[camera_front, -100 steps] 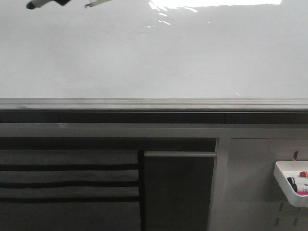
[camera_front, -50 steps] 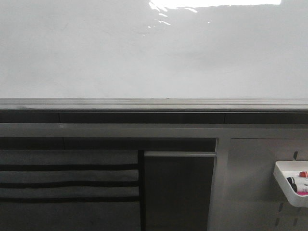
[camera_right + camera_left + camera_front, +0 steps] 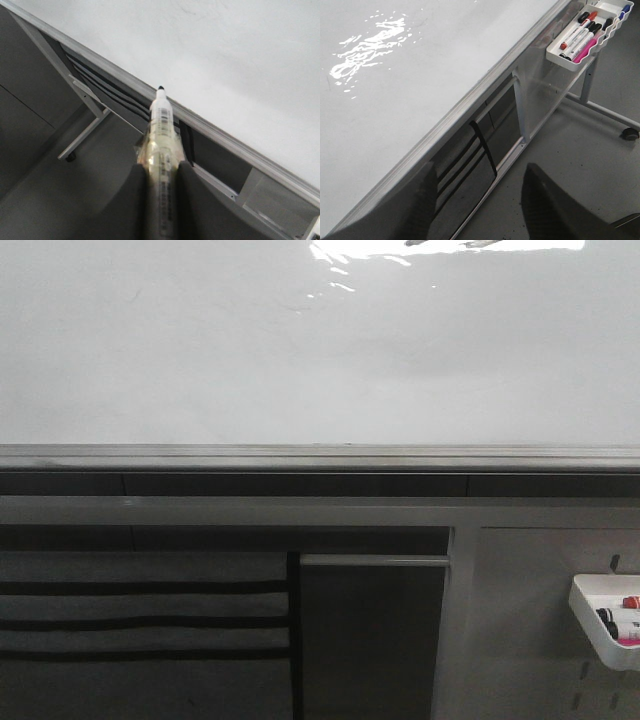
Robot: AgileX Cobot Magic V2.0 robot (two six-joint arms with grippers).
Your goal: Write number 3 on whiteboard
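Observation:
The whiteboard [image 3: 320,350] fills the upper half of the front view, glossy with glare at the top and a grey rail [image 3: 320,455] along its lower edge. I see no number 3 on it in any view. Neither gripper shows in the front view. My right gripper [image 3: 160,167] is shut on a clear-bodied marker [image 3: 162,120]. Its black tip [image 3: 161,89] points past the board's lower rail, toward the white surface [image 3: 225,45]. My left gripper [image 3: 480,172] is open and empty, off the board's [image 3: 420,75] lower edge.
A white tray [image 3: 590,625] with several markers hangs on the grey pegboard panel [image 3: 530,580] at the lower right. It also shows in the left wrist view [image 3: 555,52]. Below the board are the stand's frame, a caster wheel [image 3: 630,134] and grey floor.
Earlier a marker tip and gripper part showed at the front view's top left edge. The marker tip now just shows at that view's top edge, right of centre.

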